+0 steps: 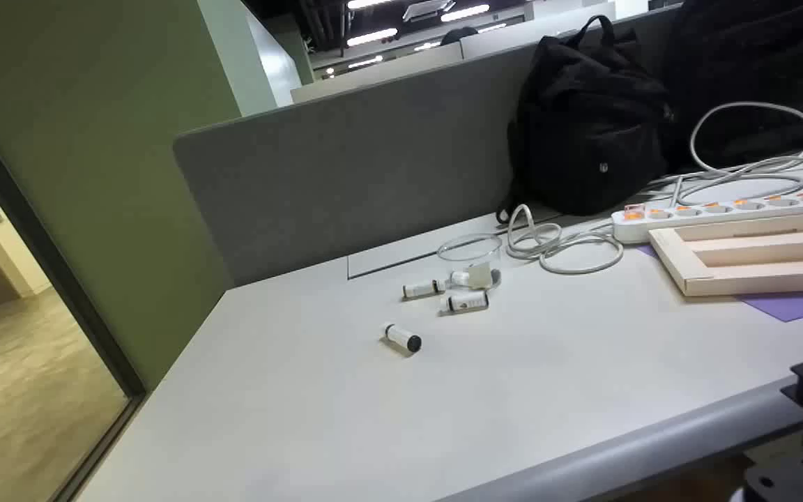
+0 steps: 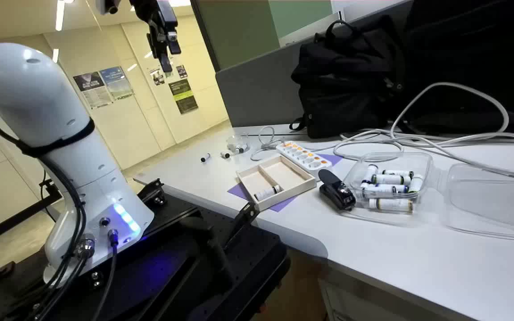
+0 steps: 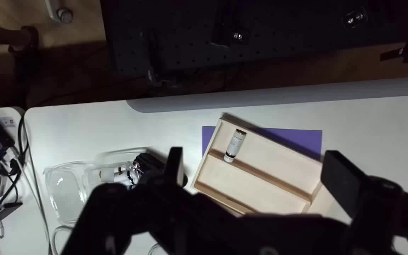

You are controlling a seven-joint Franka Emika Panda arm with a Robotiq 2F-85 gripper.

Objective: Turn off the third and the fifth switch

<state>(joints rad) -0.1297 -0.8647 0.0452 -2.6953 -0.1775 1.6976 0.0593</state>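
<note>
Wrist view: the pincer (image 3: pixel 255 166) is spread wide, holding nothing. The plug strip (image 1: pixel 729 217) with orange switches (image 1: pixel 742 202) lies beside the wooden tray (image 1: pixel 757 284).

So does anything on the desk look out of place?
Yes: three small white cylinders lie scattered outside the clear cup, and the wooden tray looks askew, its edges out of line with the purple sheet beneath.
</note>
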